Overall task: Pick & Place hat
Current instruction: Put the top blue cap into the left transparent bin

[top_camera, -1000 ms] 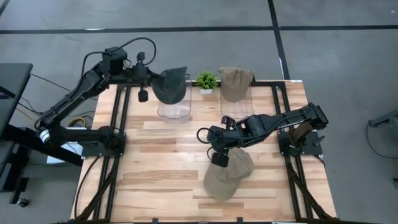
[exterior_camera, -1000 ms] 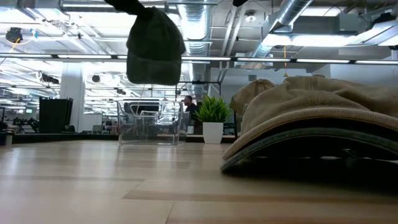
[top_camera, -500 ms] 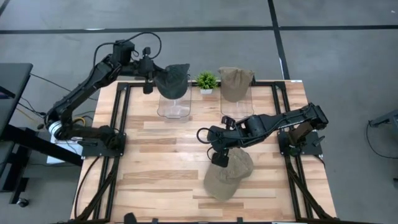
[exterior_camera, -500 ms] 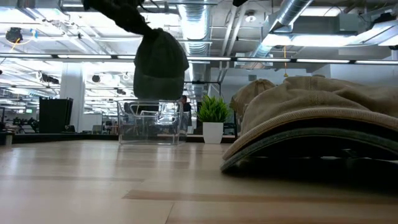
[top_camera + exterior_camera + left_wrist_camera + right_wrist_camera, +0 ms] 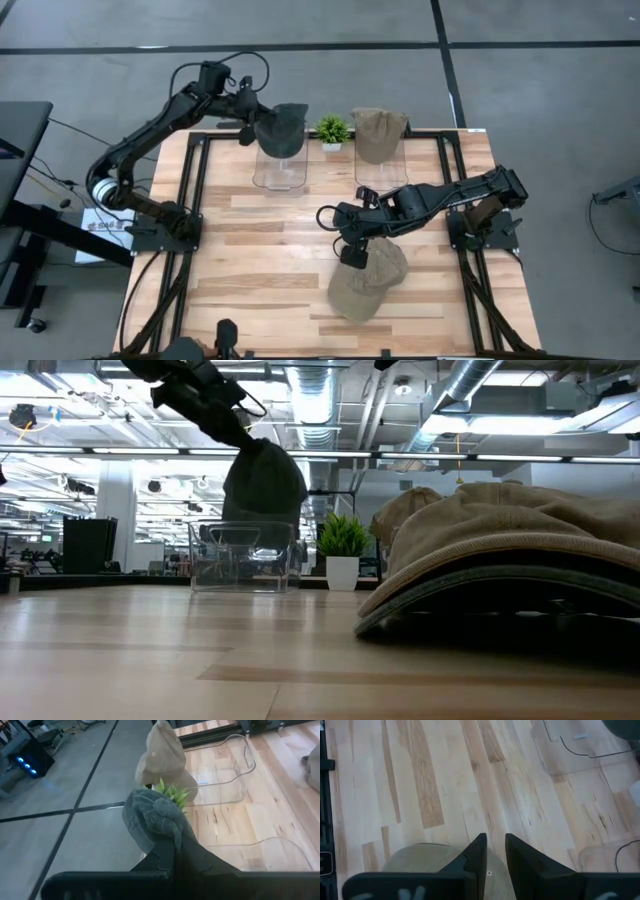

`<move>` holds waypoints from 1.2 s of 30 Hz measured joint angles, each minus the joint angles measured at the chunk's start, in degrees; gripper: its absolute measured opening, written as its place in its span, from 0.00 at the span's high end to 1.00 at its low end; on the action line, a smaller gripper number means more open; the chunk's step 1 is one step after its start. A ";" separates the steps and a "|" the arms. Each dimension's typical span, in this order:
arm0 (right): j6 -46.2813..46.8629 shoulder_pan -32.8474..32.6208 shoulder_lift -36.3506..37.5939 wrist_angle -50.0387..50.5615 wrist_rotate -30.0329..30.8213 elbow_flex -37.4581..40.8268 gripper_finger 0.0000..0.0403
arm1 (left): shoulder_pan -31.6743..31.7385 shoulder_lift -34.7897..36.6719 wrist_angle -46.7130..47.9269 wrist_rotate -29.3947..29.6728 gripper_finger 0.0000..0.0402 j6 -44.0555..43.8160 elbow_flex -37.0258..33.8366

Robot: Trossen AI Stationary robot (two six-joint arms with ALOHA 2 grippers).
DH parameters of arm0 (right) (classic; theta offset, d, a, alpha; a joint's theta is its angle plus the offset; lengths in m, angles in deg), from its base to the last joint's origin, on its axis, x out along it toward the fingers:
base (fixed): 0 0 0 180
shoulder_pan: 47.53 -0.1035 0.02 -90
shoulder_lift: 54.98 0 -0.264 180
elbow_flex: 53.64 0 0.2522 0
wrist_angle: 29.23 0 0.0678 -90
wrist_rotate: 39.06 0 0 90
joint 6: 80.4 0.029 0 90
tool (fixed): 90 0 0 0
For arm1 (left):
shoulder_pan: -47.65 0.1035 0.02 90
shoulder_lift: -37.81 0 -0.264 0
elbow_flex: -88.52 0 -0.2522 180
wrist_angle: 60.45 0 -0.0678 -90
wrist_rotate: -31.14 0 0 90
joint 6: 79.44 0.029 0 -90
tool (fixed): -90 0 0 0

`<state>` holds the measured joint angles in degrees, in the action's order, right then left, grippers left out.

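your left gripper [image 5: 172, 840] is clamped on the dark grey cloth hat [image 5: 279, 128], holding it in the air over the clear plastic stand [image 5: 279, 170] at the table's far edge. your right gripper [image 5: 493, 851], fingers parted a narrow gap and holding nothing, sits over the crown of the tan cloth cap [image 5: 366, 280] lying on the light wooden table [image 5: 260, 270].

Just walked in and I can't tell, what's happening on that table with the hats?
The left gripper is shut on a dark hat, holding it over a clear stand at the table's far edge. Another stand beside it carries a tan hat, past a small plant. The right gripper hangs over a second tan hat lying on the table.
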<state>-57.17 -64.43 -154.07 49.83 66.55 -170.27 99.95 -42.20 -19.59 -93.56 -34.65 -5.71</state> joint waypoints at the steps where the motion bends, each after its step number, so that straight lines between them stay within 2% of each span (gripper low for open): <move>1: -0.32 0.01 0.00 -0.01 0.01 0.00 0.85 | -0.01 -0.35 -0.15 -0.01 0.97 0.17 0.00; 12: -0.95 -0.01 0.00 -0.63 -0.01 0.00 0.85 | -0.04 -2.24 -0.93 -1.47 0.97 4.60 -0.22; 21: -0.90 -0.01 0.00 -0.66 -0.01 0.00 0.85 | -0.04 -2.17 -3.21 -1.35 0.97 13.28 -4.25; 36: -1.17 -0.01 0.00 -0.68 0.00 0.02 0.85 | 3.28 -2.09 -7.20 0.37 0.97 13.41 -7.67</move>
<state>-58.34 -64.44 -154.07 49.15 66.55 -170.25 103.22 -44.29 -26.79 -93.19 -21.24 -13.37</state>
